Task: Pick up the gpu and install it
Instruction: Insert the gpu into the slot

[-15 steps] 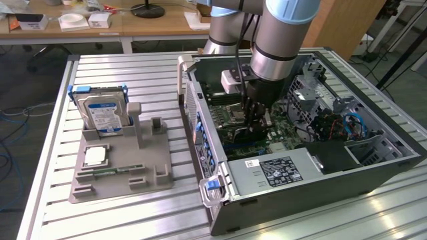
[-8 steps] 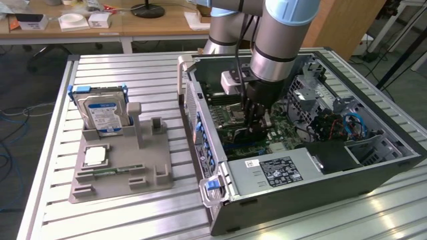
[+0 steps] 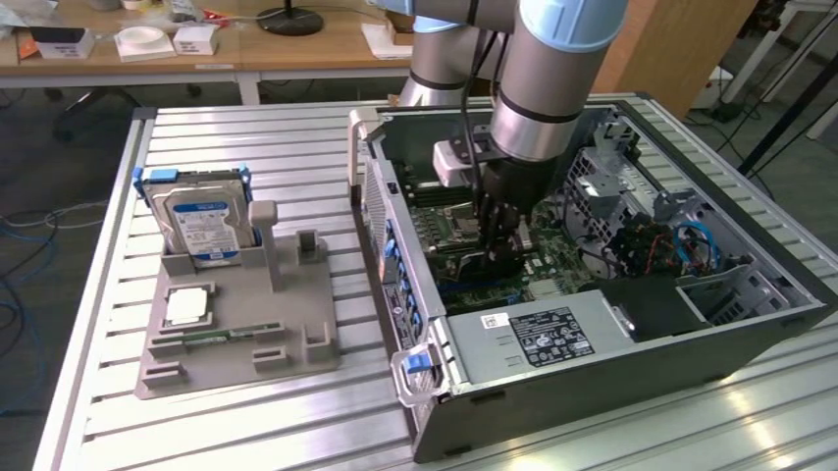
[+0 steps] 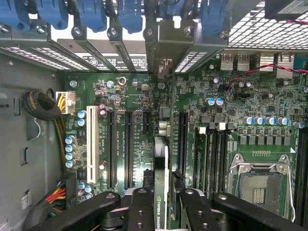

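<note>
My arm reaches straight down, gripper low and closed on the gpu.

From the exterior view I see my grey, blue-capped forearm standing near vertical, wrist pointed down. In the wrist view my two dark fingers sit close together, pinching the thin card edge-on between them, the outer black linkage arms spread to either side.

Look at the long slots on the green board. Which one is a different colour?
The white slot, on the board's side nearest the yellow and red wire bundle. All the other long slots are black. The gripper holds the gpu away from it, over the black ones.
</note>
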Controlling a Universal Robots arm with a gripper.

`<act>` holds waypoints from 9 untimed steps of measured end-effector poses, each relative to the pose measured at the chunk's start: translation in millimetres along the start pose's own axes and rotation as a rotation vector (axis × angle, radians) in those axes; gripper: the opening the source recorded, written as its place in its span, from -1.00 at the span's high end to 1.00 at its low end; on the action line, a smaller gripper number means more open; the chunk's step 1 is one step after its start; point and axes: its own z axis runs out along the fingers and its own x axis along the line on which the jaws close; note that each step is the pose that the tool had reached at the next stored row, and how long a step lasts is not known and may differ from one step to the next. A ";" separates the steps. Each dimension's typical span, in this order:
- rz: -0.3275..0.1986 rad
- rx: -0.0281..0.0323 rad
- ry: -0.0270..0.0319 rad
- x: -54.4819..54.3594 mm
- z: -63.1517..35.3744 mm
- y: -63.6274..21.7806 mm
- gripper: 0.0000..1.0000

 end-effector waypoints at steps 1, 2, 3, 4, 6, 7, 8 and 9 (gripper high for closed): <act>0.000 0.0001 0.0000 0.0 0.2 0.1 0.48; 0.000 0.0001 -0.0001 0.0 0.5 0.4 0.48; 0.000 0.0000 0.0001 0.0 0.7 0.6 0.48; 0.000 -0.0001 0.0002 0.0 0.9 0.8 0.48; 0.000 0.0000 0.0000 0.0 1.7 1.3 0.48; 0.000 0.0000 0.0000 0.0 2.0 1.5 0.48; 0.000 0.0000 0.0001 0.0 2.4 1.7 0.48; 0.000 0.0000 0.0001 0.0 2.7 1.9 0.48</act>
